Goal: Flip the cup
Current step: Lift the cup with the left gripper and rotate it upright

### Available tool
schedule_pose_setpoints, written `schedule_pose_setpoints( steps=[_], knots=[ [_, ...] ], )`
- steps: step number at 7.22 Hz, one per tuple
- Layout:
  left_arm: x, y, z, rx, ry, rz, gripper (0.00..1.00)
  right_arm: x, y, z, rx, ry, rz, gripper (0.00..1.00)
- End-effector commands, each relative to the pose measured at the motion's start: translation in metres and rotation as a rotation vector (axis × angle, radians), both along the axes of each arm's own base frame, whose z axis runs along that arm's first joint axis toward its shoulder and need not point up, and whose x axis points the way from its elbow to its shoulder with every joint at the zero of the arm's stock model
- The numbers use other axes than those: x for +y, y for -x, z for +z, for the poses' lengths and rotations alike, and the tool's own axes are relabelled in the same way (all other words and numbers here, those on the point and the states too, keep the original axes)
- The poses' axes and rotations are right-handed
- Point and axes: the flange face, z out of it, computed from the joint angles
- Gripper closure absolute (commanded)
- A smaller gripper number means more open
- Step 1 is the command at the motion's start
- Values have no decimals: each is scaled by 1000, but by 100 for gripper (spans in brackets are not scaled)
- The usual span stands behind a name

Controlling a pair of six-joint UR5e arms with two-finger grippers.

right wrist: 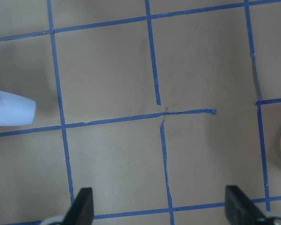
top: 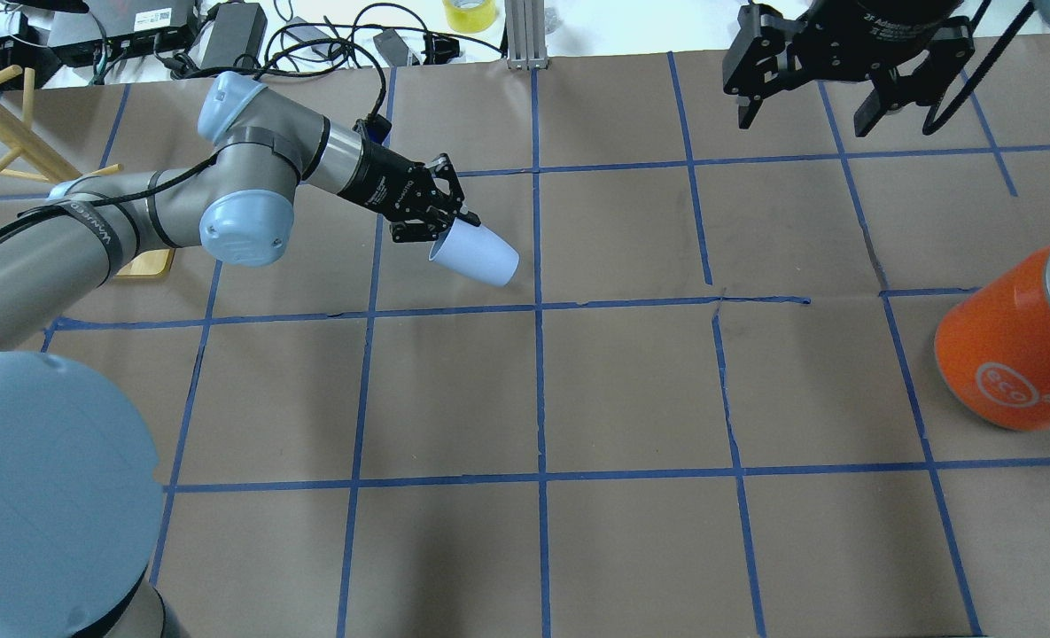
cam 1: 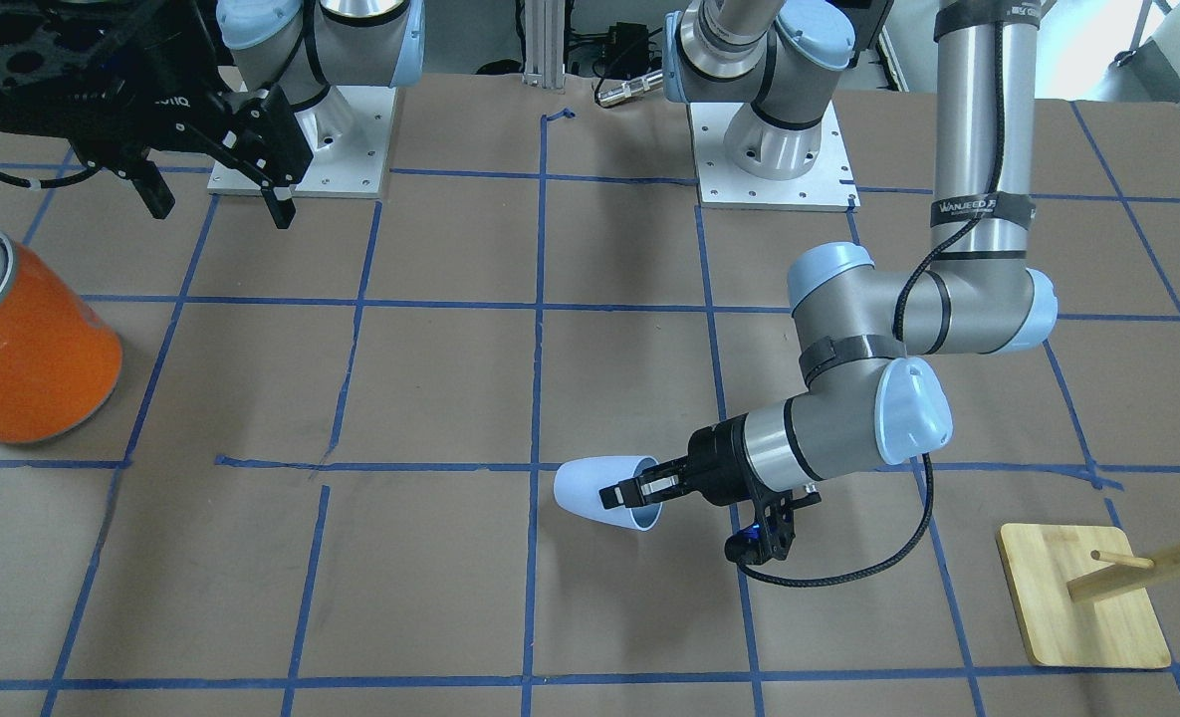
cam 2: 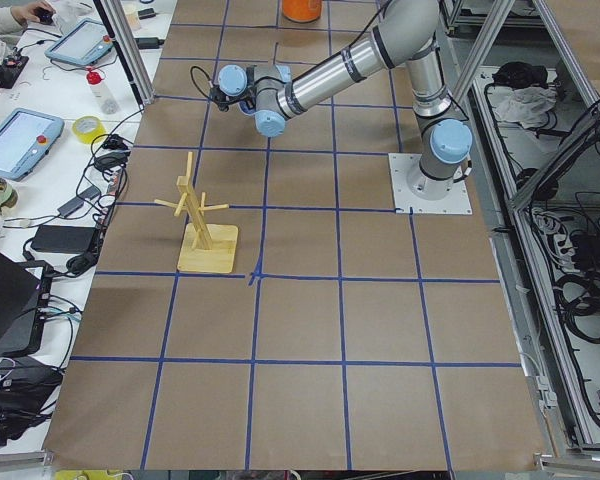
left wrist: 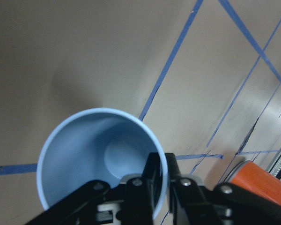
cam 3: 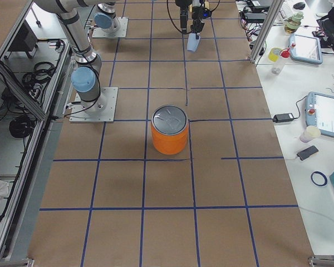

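The small pale blue cup [cam 1: 594,491] lies tilted on its side, its open rim toward my left gripper [cam 1: 617,493]. That gripper is shut on the cup's rim, one finger inside and one outside, as the left wrist view shows [left wrist: 165,180]. The cup [top: 478,254] is held low over the brown table near its middle; its hollow inside [left wrist: 98,154] faces the wrist camera. It also shows at the left edge of the right wrist view [right wrist: 9,108]. My right gripper [top: 804,115] is open and empty, high over the far right part of the table, well away from the cup.
A large orange canister [top: 1012,354] with a silver top stands at the table's right side. A wooden peg rack [cam 1: 1082,597] on a square base stands on the robot's left. Blue tape lines [top: 538,306] grid the table.
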Motion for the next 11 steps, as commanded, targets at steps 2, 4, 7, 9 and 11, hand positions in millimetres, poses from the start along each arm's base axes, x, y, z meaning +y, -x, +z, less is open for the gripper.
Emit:
schedule_pose_setpoints(
  steps=[2, 4, 7, 9, 11],
  knots=[
    [-4, -25, 47, -280, 143, -57, 100, 0, 0, -1, 0, -1, -1, 0],
    [-5, -54, 47, -577, 271, -335, 100, 0, 0, -1, 0, -1, -1, 0],
    [-21, -70, 41, -736, 361, -500, 100, -1, 0, -2, 0, -4, -1, 0],
    [-27, -72, 35, -743, 384, -537, 100, -1, 0, -2, 0, -4, -1, 0],
    [-40, -80, 24, -822, 439, -564, 100, -2, 0, -3, 0, -6, 0, 0]
  ],
)
